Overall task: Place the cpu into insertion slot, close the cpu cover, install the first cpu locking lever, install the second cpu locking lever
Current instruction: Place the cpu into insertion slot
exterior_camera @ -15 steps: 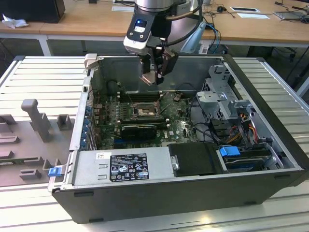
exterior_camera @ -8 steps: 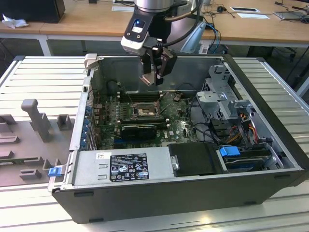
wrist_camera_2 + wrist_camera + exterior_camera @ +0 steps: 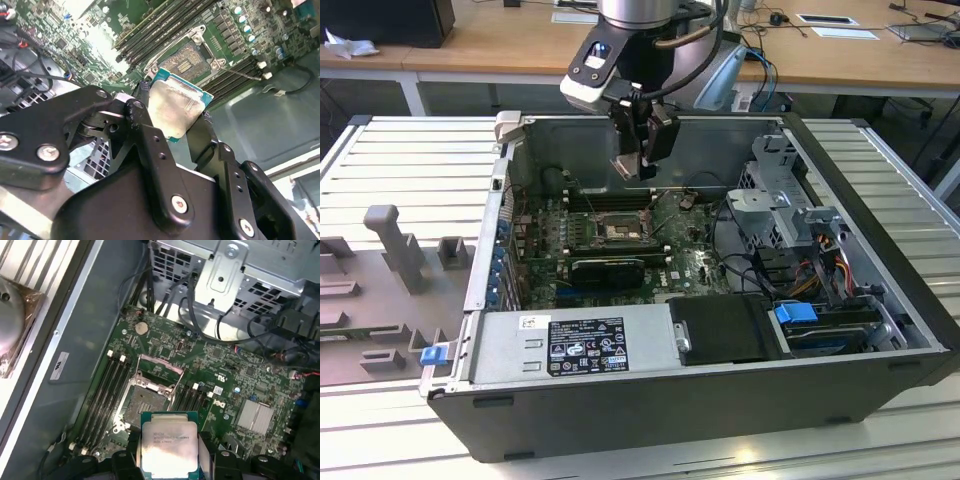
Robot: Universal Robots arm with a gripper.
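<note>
Electronics lab or workshop, opened computer tower [image 3: 720,410] on slatted metal table [image 3: 420,150], wooden desks [image 3: 510,40] far behind

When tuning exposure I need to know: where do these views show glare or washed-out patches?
Second wrist view: a washed-out white patch on the board, a dull sheen on the cpu. First wrist view: a warm reflection on the cpu's top. Exterior view: even light, no strong glare, the inside of the case shaded.

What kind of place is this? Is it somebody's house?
Probably a robot lab or workshop, not a house. An open computer case lies on a ribbed metal table, wooden desks stand behind it, and a robot arm's pincer grips the cpu above the green board.
</note>
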